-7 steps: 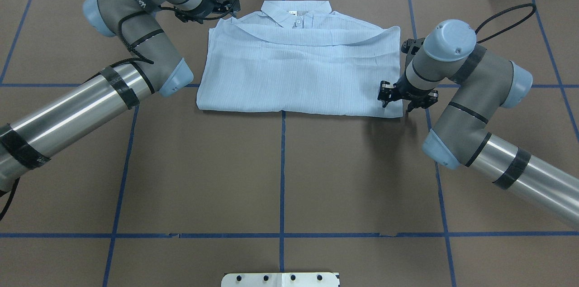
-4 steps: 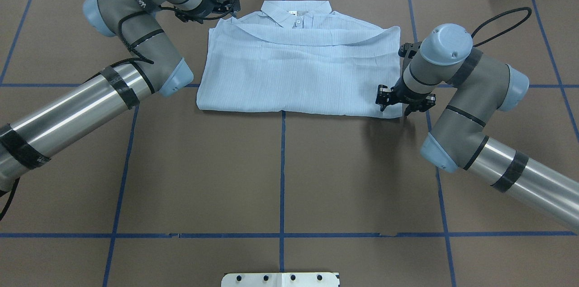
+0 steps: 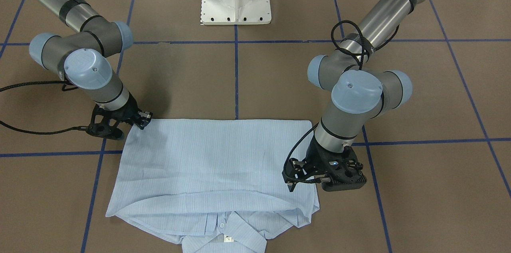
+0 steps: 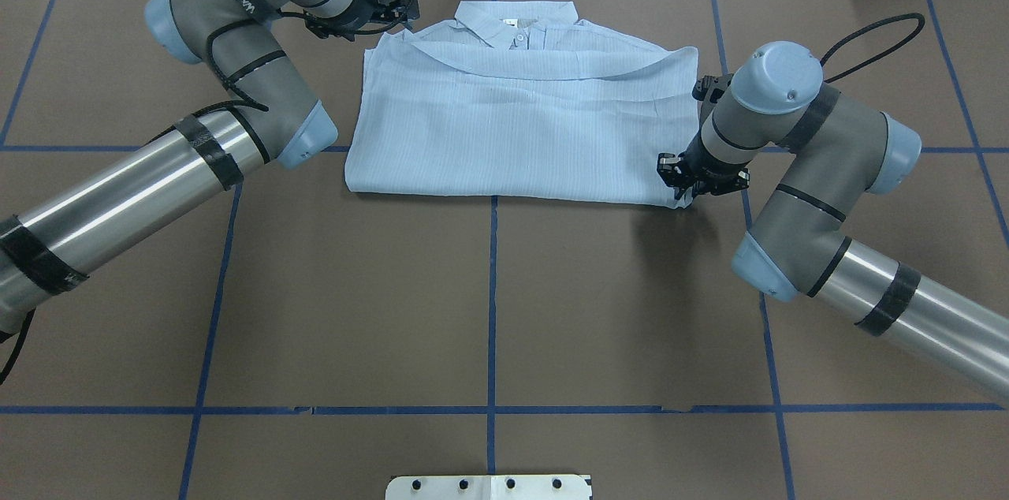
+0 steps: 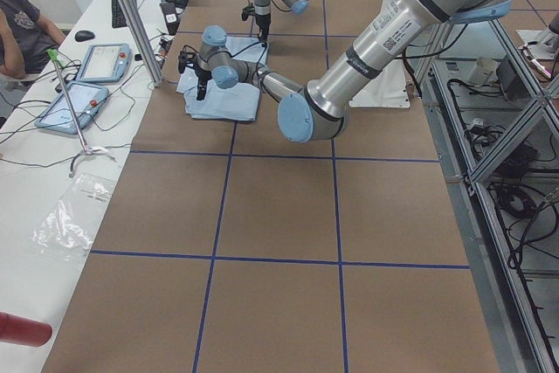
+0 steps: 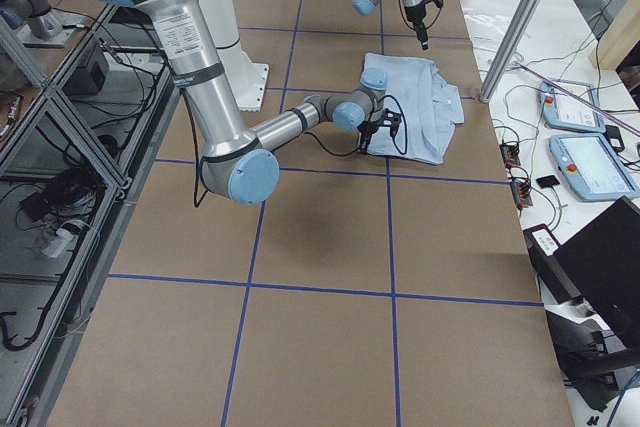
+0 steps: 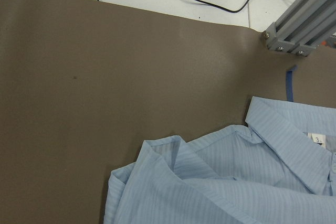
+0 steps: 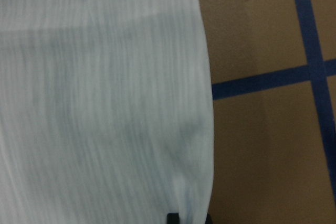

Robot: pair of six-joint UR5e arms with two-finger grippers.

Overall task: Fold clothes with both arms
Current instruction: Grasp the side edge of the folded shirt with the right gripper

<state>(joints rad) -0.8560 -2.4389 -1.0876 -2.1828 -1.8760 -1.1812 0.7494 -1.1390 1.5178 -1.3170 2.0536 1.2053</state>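
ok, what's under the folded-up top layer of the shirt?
Of the shirt, only the collar, a white button and parts of the shoulders and upper front peek out past that layer's edge. The rest of the front and the sleeves are covered; how they lie can't be seen.

A brown paper-like covering [image 4: 331, 303] spans the table, ruled into large squares by blue tape lines [image 4: 492, 311]. Along the far edge runs a white bench [image 5: 35, 155] carrying two teach pendants [image 5: 100, 63] (pale screens facing up), loose black cables [image 7: 231, 10], a computer mouse [image 5: 85, 35] and a clear plastic bag [image 5: 74, 211]. Aluminium profile posts [image 6: 515, 27] rise at that edge. A red cylinder [image 5: 19, 329] sits at the bench's left end. A person in a dark top [image 5: 17, 28] sits beyond the bench. On the near side, open metal framing [image 5: 507, 120] holds tangled cords. The light is bright and even.
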